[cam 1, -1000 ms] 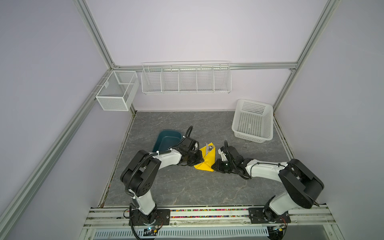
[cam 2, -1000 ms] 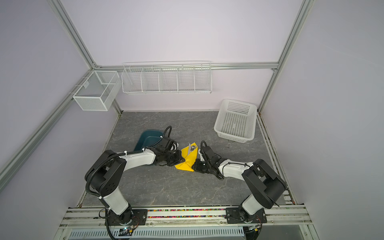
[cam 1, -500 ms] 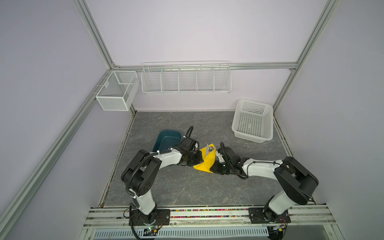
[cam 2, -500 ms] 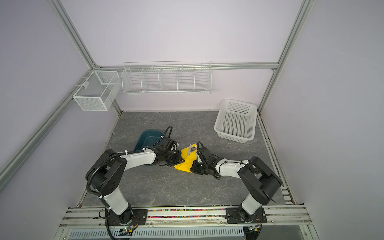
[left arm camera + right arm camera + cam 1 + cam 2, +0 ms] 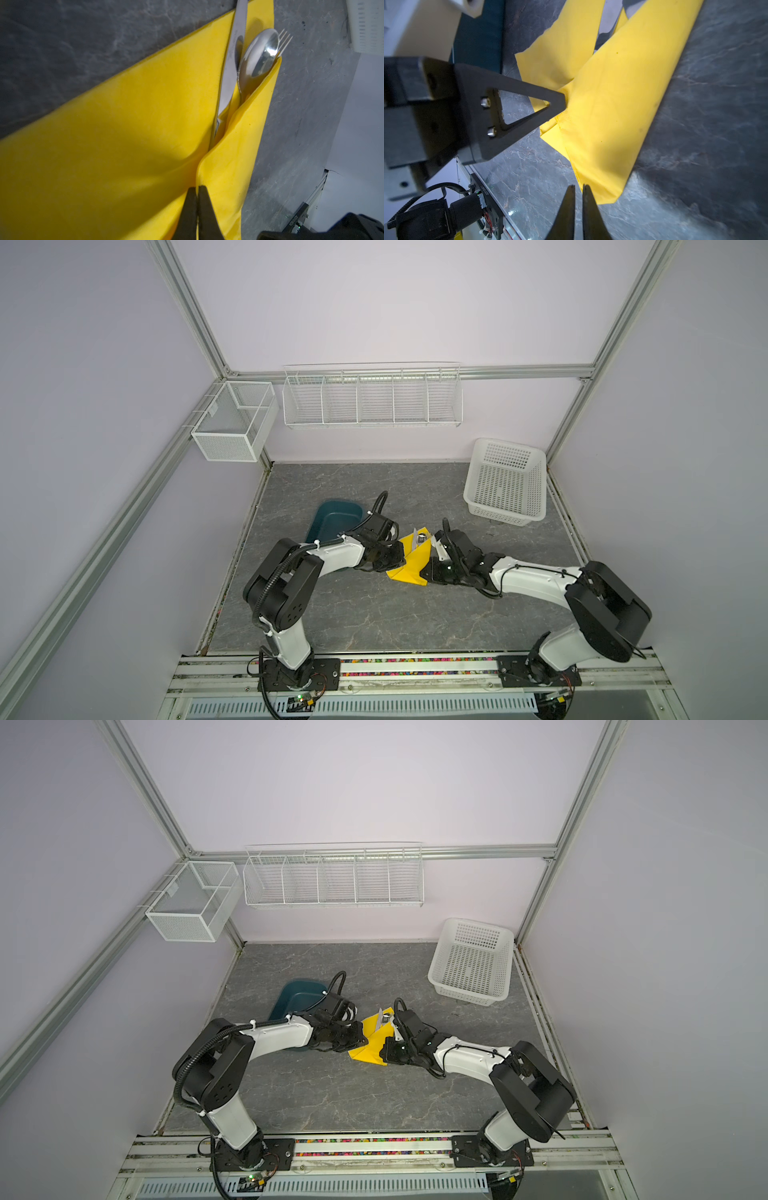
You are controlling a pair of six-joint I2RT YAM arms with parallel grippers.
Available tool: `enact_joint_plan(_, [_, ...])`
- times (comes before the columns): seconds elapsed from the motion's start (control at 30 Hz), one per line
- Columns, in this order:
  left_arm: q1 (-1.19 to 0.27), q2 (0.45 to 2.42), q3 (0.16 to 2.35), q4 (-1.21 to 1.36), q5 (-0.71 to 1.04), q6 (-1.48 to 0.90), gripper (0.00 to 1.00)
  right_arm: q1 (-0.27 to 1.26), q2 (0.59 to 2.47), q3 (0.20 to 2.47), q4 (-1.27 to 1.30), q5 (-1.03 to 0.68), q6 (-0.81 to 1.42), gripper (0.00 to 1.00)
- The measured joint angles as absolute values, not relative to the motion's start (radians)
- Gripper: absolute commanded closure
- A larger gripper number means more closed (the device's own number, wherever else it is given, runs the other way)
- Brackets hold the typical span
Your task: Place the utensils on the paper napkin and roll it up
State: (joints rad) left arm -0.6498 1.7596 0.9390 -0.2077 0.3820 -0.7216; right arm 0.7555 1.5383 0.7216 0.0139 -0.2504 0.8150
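Mesh box (image 5: 232, 427): white, hung on the rail of the left wall, above the worktop (image 5: 374, 614).
Wire rack (image 5: 372, 400): white, fixed to the back wall and split into several compartments.
Teal tub (image 5: 332, 516): on the worktop left of the middle. Its near end is hidden under the left arm.
Left end effector (image 5: 197, 188): low over the worktop, just right of the tub. It is clenched on a raised fold of the paper napkin, with the fingers pressed together and yellow paper between them.
Paper napkin (image 5: 409, 570): bright yellow, lying at the middle of the worktop between the two end effectors. It is folded along its length, with one flap laid over the other.
Utensils (image 5: 422, 537): tucked in the napkin's fold at its far end, with the handles covered by the flap.
Knife (image 5: 230, 68): the blade sticks out, close against the spoon.
Spoon (image 5: 259, 54): the bowl is exposed beside the knife blade.
Fork (image 5: 285, 39): only the tines show, past the spoon's bowl.
Right end effector (image 5: 578, 186): at the napkin's near corner, fingers drawn together with only a sliver of grey worktop showing between them. The tips meet the paper's edge, but whether any paper is caught cannot be told.
White basket (image 5: 505, 485): in the far right corner of the worktop, well apart from the napkin.
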Motion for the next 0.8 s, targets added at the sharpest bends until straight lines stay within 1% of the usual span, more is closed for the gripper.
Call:
enact_joint_plan(0.27, [-0.65, 1.765, 0.941, -0.208, 0.382, -0.721, 0.99, 0.787, 1.634, 0.722, 0.023, -0.255, 0.816, 0.92])
enact_joint_plan(0.43, [-0.65, 1.771, 0.948, -0.212, 0.382, -0.72, 0.99, 0.788, 1.64, 0.722, 0.02, -0.251, 0.82, 0.91])
enact_joint_plan(0.53, [-0.65, 1.771, 0.952, -0.215, 0.382, -0.719, 0.99, 0.788, 1.616, 0.722, 0.01, -0.245, 0.823, 0.9])
enact_joint_plan(0.7, [-0.649, 1.771, 0.954, -0.218, 0.382, -0.713, 0.99, 0.779, 1.519, 0.727, -0.013, -0.212, 0.823, 0.89])
enact_joint_plan(0.8, [-0.65, 1.771, 0.958, -0.22, 0.382, -0.712, 0.99, 0.765, 1.506, 0.739, -0.014, -0.199, 0.823, 0.9])
